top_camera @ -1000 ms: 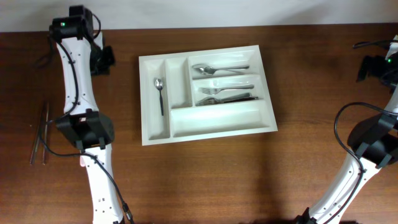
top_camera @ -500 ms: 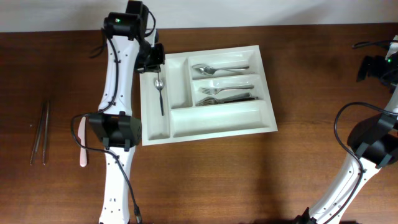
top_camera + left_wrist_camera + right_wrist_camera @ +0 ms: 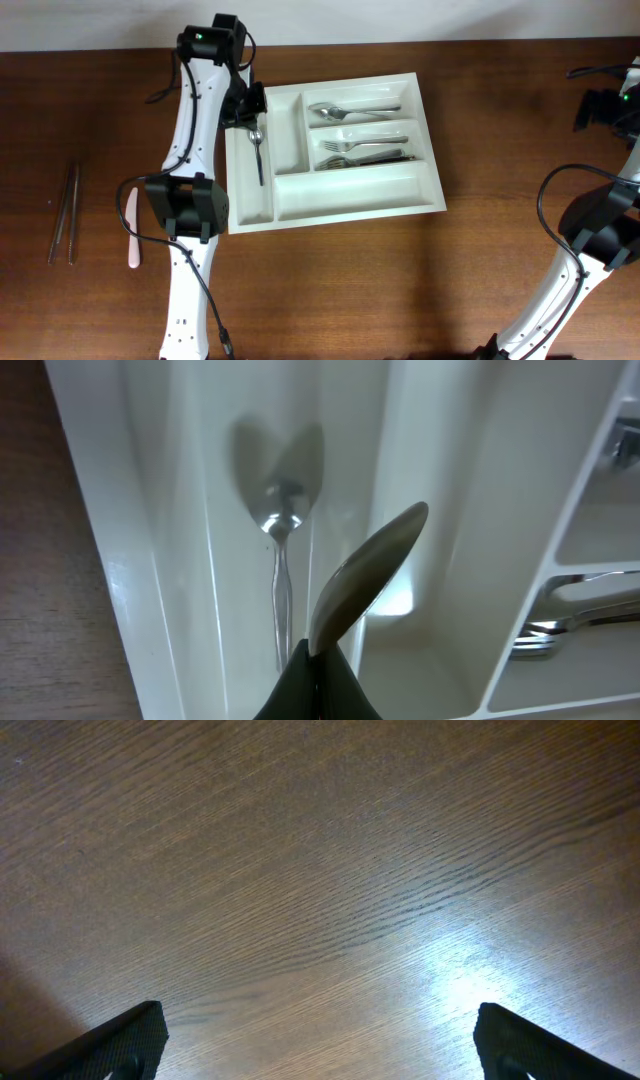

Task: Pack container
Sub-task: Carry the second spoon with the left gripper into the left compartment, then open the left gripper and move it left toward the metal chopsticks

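My left tool (image 3: 318, 678) pinched tight on a smooth steel spoon (image 3: 365, 575), oval bowl tilted above a second spoon (image 3: 278, 525), lying in a narrow trough of the glossy white plastic container (image 3: 350, 190), centred on the dark grained wooden table (image 3: 400, 280), my right tool (image 3: 320, 1042) spread wide over that wood.

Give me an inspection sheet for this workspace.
Surface: wooden table, dark brown.
Job's things: white tray holds forks and spoons; bottom compartment empty.
Clutter: two metal rods and a pink utensil, left of the tray.
Grippers: left gripper shut on another spoon above the spoon in the tray's left compartment; right gripper open over bare wood.
Cables: black cables along each arm.
Surroundings: pale strip beyond the table's far edge.
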### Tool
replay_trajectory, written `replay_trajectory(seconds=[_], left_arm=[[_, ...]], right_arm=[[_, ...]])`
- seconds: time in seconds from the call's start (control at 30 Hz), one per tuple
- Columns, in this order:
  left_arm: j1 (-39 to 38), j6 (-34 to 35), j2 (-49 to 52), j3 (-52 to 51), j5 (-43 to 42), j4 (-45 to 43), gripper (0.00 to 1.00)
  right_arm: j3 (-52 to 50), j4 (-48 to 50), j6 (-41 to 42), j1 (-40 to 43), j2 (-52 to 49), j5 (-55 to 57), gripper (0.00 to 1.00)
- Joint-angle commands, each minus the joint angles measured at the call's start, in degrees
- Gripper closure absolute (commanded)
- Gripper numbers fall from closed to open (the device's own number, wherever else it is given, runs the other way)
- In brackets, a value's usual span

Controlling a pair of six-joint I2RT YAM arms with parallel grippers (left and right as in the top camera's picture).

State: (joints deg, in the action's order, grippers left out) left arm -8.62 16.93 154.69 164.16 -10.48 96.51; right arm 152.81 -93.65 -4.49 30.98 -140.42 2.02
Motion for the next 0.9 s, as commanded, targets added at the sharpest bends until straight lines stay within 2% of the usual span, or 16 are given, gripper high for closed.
replay_trajectory(seconds=[0.0, 0.2, 0.27, 0.33, 0.47, 0.57, 0.7, 0.77, 0.87], left_arm=[[0.1, 0.8, -2.4, -1.1, 0.9, 0.2, 0.97], [0.1, 0.8, -2.4, -3.0, 2.9, 0.2, 0.97], [0.2, 0.8, -2.4, -3.1, 3.0, 0.2, 0.90], [0.3, 0.8, -2.4, -3.1, 3.0, 0.2, 0.78], [0.3, 0.2, -2.4, -3.1, 3.1, 0.2, 0.69], [0.3, 0.2, -2.4, -3.1, 3.7, 0.2, 0.66], [0.9, 0.1, -2.6, -3.1, 8.7, -0.7, 0.65], [2.2, -0.9, -3.3, -3.0, 8.9, -1.5, 0.56], [4.6, -2.1, -4.6, -2.4, 9.0, -1.3, 0.51]], right_arm=[[-0.2, 0.0, 0.5, -0.2, 0.2, -0.3, 0.01], [-0.2, 0.0, 0.5, -0.3, 0.2, -0.3, 0.02], [-0.2, 0.0, 0.5, -0.3, 0.2, -0.3, 0.01], [-0.2, 0.0, 0.5, -0.2, 0.2, -0.3, 0.01], [-0.2, 0.0, 0.5, -0.3, 0.2, -0.3, 0.01], [-0.2, 0.0, 0.5, -0.3, 0.2, -0.3, 0.01], [-0.2, 0.0, 0.5, -0.3, 0.2, -0.3, 0.01], [-0.2, 0.0, 0.5, -0.3, 0.2, -0.3, 0.01], [-0.2, 0.0, 0.5, -0.3, 0.2, -0.3, 0.01]])
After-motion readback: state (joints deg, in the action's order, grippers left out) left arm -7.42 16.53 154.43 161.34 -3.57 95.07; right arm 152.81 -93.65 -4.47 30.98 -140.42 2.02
